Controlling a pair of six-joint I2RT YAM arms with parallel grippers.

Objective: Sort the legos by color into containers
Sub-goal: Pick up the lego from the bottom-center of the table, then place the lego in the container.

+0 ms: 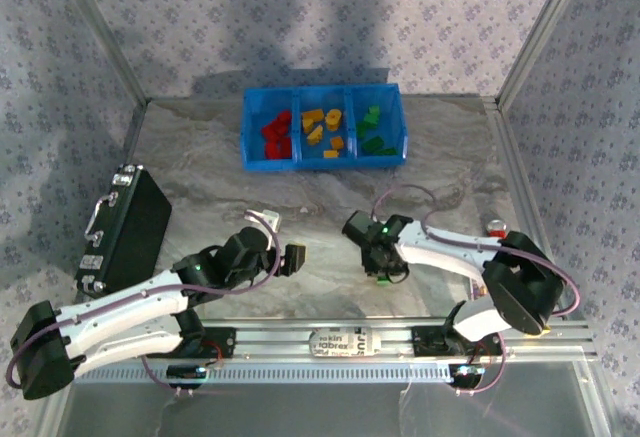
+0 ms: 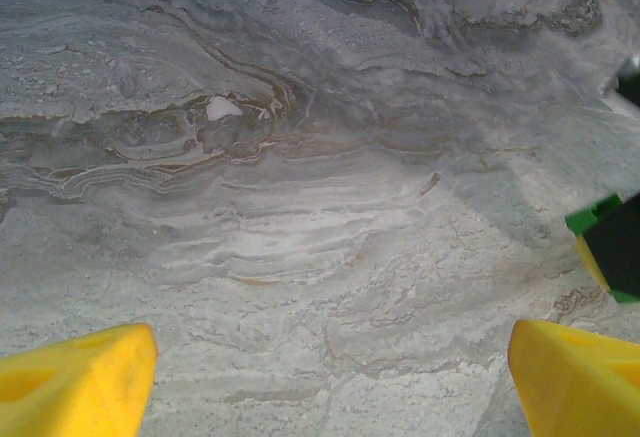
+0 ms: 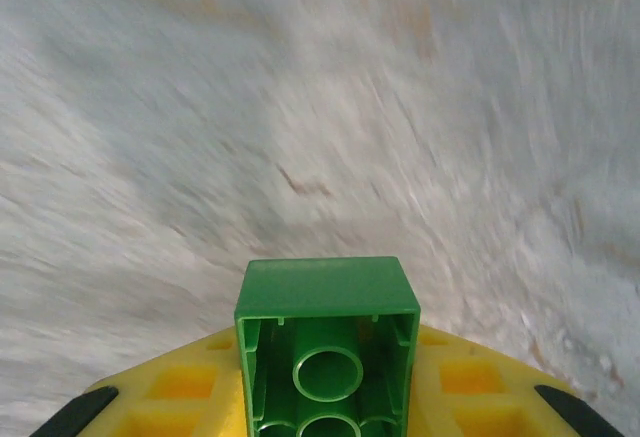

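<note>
The blue container (image 1: 323,163) stands at the back centre of the marble table. Its left compartment holds red legos (image 1: 275,130), the middle one orange-yellow legos (image 1: 320,125), the right one green legos (image 1: 374,129). My right gripper (image 1: 384,271) hovers low over the table's near centre, shut on a green lego (image 3: 325,287) whose hollow underside faces the wrist camera between the yellow fingers (image 3: 180,392). That same lego (image 2: 592,215) peeks in at the right edge of the left wrist view. My left gripper (image 1: 293,257) sits to its left, open, with bare marble between its jaws (image 2: 335,377).
A black case with a handle (image 1: 125,229) lies at the table's left side. A small red-and-white object (image 1: 497,225) sits by the right frame post. An aluminium rail (image 1: 340,339) runs along the near edge. Patterned walls close in the back and sides.
</note>
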